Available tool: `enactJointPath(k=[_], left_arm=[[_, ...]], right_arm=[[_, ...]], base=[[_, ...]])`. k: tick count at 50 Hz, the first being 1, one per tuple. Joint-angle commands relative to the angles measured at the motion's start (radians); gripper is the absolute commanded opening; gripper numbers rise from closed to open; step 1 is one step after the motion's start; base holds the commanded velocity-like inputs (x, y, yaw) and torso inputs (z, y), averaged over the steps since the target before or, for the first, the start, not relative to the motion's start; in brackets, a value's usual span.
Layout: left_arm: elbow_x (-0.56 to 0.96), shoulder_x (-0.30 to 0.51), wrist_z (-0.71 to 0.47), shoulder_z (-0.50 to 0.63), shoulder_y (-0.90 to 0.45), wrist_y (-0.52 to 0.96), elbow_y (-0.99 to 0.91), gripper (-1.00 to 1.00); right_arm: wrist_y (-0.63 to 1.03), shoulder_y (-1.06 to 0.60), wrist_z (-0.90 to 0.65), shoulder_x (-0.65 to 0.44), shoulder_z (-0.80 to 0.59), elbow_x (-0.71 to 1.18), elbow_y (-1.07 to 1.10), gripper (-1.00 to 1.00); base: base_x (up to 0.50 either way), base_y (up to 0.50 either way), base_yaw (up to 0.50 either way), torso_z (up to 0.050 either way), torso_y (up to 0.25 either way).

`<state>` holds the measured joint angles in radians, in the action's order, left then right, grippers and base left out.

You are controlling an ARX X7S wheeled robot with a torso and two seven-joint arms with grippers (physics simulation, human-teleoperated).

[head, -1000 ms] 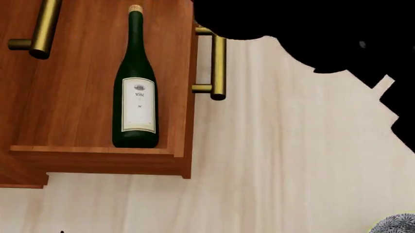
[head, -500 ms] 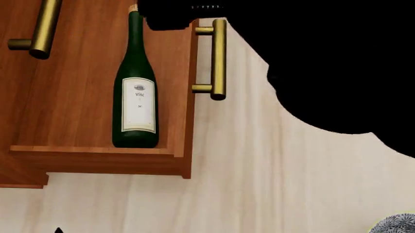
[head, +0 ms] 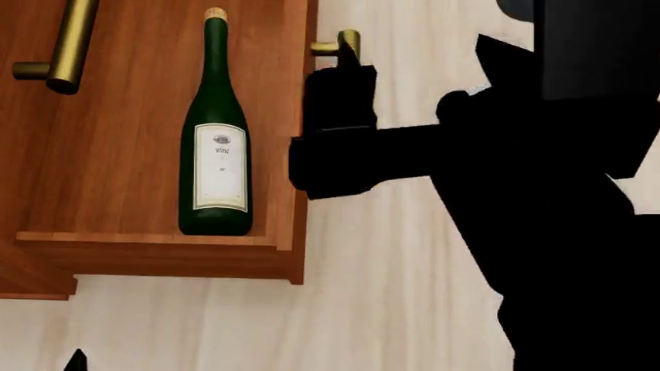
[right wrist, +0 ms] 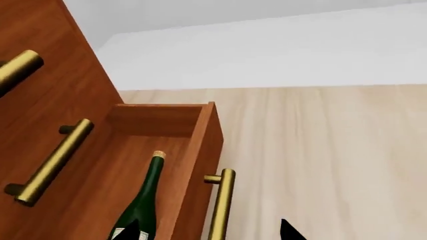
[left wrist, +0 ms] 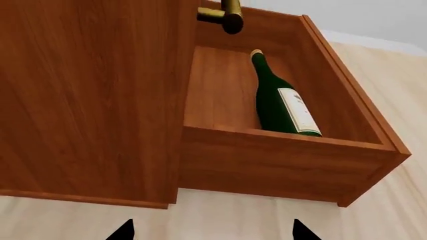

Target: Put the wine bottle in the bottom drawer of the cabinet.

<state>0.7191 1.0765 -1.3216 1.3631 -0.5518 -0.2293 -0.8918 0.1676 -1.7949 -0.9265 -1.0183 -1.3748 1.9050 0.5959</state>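
Note:
The wine bottle (head: 216, 131) lies on its side in the open bottom drawer (head: 124, 193) of the cabinet (left wrist: 87, 100), cork towards the far side wall. It also shows in the left wrist view (left wrist: 283, 102) and the right wrist view (right wrist: 143, 200). My right gripper (head: 338, 89) is open at the drawer's brass handle (head: 348, 42). In the right wrist view the handle (right wrist: 223, 205) stands between the spread fingertips of the right gripper (right wrist: 212, 231). My left gripper (left wrist: 212, 232) is open and empty, low in front of the drawer's side wall (left wrist: 280, 165).
An upper drawer's brass handle (head: 67, 42) juts out above the open drawer, also seen in the right wrist view (right wrist: 53, 160). Pale wood floor (head: 392, 294) spreads around the cabinet. My black right arm (head: 557, 193) covers the right of the head view.
My right arm has swung down from the upper right, and its gripper now sits at the bottom drawer's handle. The bottle and drawer have not moved.

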Motion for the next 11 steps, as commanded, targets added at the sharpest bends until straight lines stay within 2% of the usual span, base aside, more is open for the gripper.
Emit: enactJointPath(k=[1, 11], left_arm=[[0.017, 0.019, -0.015, -0.019, -0.025, 0.023, -0.021, 1.00], [0.031, 0.025, -0.023, -0.029, -0.041, 0.042, -0.036, 1.00]], right_arm=[[-0.091, 0.104, -0.075, -0.126, -0.009, -0.118, 0.180, 1.00], [-0.169, 0.190, -0.093, -0.202, -0.022, -0.219, 0.262, 1.00]], base=[[0.00, 0.00, 0.00, 0.000, 0.000], [0.00, 0.00, 0.00, 0.000, 0.000]])
